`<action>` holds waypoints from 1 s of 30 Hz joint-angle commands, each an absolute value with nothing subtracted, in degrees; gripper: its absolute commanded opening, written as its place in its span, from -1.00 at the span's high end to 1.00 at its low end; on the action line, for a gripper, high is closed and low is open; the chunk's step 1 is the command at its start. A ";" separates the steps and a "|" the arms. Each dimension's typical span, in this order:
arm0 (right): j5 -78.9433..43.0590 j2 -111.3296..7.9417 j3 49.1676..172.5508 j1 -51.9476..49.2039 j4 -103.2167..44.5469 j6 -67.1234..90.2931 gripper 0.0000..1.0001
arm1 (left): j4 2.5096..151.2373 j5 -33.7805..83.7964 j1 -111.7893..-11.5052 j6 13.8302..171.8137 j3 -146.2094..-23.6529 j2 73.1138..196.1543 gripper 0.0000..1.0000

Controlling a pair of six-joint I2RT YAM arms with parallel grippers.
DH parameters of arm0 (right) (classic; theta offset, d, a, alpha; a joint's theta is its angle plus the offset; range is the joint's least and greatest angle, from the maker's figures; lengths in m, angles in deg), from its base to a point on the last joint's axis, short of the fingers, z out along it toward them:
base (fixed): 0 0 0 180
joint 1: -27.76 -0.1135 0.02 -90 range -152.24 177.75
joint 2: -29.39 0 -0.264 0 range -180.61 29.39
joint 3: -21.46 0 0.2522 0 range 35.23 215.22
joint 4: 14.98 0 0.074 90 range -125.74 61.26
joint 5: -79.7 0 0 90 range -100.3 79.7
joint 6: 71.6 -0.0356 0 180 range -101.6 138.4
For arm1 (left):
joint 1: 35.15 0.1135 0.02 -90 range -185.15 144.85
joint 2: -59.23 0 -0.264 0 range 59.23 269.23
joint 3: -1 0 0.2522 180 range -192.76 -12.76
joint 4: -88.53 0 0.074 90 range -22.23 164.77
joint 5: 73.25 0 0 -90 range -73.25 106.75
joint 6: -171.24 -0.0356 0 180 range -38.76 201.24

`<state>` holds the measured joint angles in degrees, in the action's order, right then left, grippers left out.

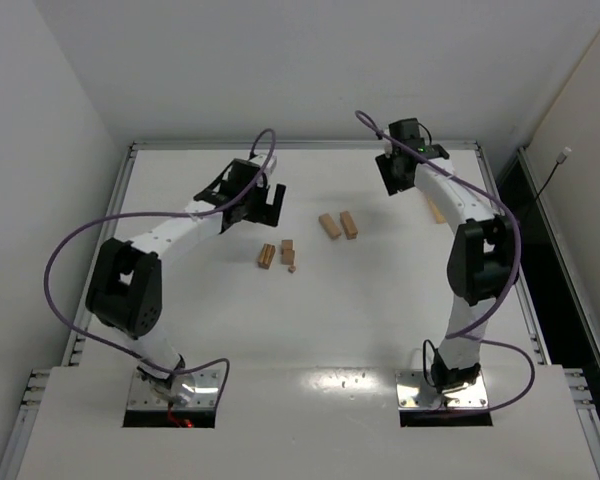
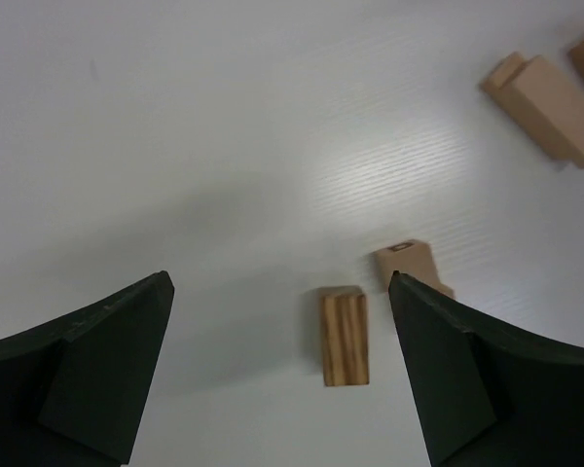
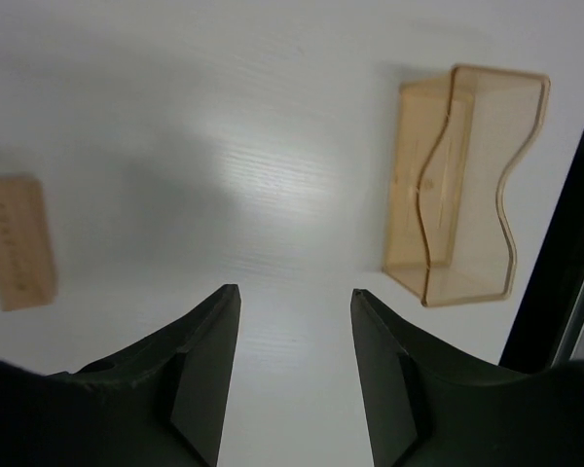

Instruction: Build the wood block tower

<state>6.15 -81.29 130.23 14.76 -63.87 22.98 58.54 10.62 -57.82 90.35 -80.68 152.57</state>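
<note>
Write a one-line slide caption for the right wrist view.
Open right gripper above the table, a wood block and translucent tan tray ahead.

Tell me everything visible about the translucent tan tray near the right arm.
The tray is translucent amber plastic, a rectangular open box with thin walls and wavy rims along its long sides. It looks empty. It rests on the white table near its right edge, touching nothing else; the right pincer hovers apart, open.
</note>
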 commanded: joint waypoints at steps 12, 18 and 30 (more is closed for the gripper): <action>0.34 -83.20 130.58 24.33 -69.34 19.89 -0.47 | 45.69 9.45 -65.11 104.17 -106.53 175.32 1.00; -0.81 -86.63 131.82 23.81 -70.48 15.77 -0.47 | 45.15 7.61 -67.84 109.18 -107.86 179.54 1.00; -8.89 -93.13 135.68 21.17 -70.49 9.52 -0.27 | 43.92 7.25 -68.99 111.65 -112.52 184.30 1.00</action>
